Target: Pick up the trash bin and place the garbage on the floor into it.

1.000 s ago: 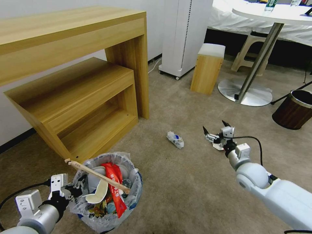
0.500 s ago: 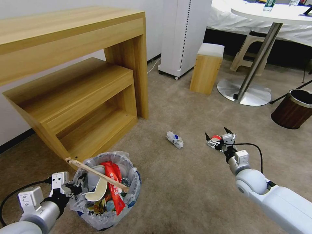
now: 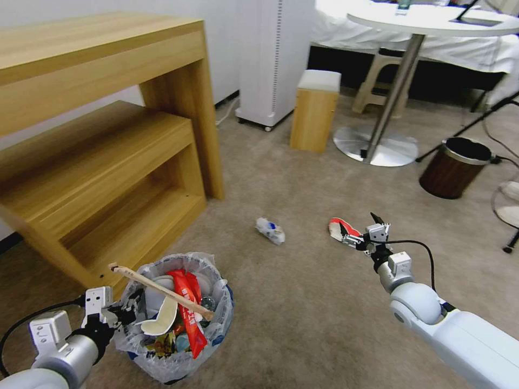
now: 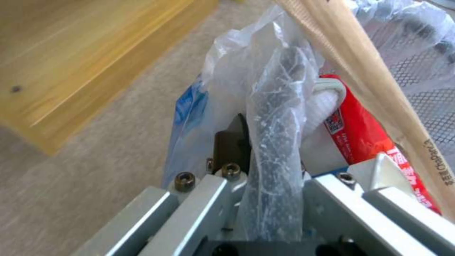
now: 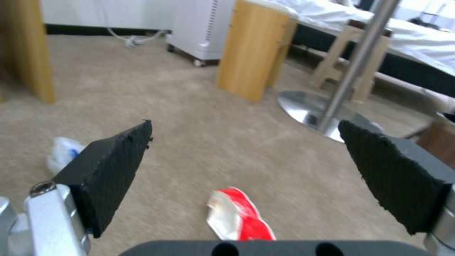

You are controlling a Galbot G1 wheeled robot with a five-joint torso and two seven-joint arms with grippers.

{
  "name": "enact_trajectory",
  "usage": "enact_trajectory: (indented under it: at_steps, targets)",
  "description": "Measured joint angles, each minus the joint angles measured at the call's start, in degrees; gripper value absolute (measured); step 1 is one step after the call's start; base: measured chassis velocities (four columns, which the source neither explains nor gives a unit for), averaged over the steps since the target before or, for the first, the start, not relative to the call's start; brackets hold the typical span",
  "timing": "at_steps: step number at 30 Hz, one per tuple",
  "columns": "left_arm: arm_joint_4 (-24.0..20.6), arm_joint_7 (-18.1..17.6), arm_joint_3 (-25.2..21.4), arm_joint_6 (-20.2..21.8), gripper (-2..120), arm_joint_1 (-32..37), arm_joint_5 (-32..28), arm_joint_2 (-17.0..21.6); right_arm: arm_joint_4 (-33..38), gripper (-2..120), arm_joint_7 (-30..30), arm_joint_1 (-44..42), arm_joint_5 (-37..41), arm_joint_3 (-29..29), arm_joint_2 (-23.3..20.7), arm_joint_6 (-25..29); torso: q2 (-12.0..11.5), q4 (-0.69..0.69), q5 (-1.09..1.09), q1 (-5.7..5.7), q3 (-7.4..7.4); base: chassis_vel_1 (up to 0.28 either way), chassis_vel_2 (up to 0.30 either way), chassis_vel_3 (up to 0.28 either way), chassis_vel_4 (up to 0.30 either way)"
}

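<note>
The trash bin (image 3: pixel 178 324), black with a crinkly plastic liner, sits low on my left, full of garbage: a red wrapper (image 3: pixel 189 302), a wooden stick (image 3: pixel 162 292) and a white slipper (image 3: pixel 162 321). My left gripper (image 3: pixel 123 314) is shut on its bag-covered rim (image 4: pixel 275 149), with the red wrapper (image 4: pixel 365 138) and the stick (image 4: pixel 379 89) just beyond. On the beige floor (image 3: pixel 303 302) lie a flattened red-and-white cup (image 3: pixel 340 228) and a crumpled white-and-blue piece (image 3: pixel 270 230). My right gripper (image 3: pixel 361 233) hovers open beside the cup (image 5: pixel 237 217), its pads (image 5: pixel 109 167) spread wide.
A wooden desk with a lower shelf (image 3: pixel 108 140) stands at the left. Behind are a white appliance (image 3: pixel 270 54), a wooden stool (image 3: pixel 313 108), a round table's steel base (image 3: pixel 376 148) and a brown wood-grain bin (image 3: pixel 453 173). Open carpet lies between the two arms.
The whole head view has shifted, so the camera moved. The red-and-white cup now shows to the left of my right gripper instead of under it. My left gripper still holds the bin's rim.
</note>
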Motion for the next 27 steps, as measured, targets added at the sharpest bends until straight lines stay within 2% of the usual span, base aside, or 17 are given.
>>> enact_trajectory:
  at_steps: [15,27]
  targets:
    - [0.3,0.5,0.1,-0.3,1,0.4,0.9,-0.7,-1.0,100,-0.3,0.0,-1.1,-0.4,0.4,1.3,0.0,0.01,0.0,0.0,0.0,-0.075,-0.077,-0.071,-0.078]
    - [0.2,0.4,0.3,-0.4,1,0.4,1.4,-1.0,-0.4,100,-0.2,-0.3,-1.6,0.0,0.2,1.7,0.0,0.02,-0.01,0.0,0.0,-0.008,-0.013,-0.009,-0.014]
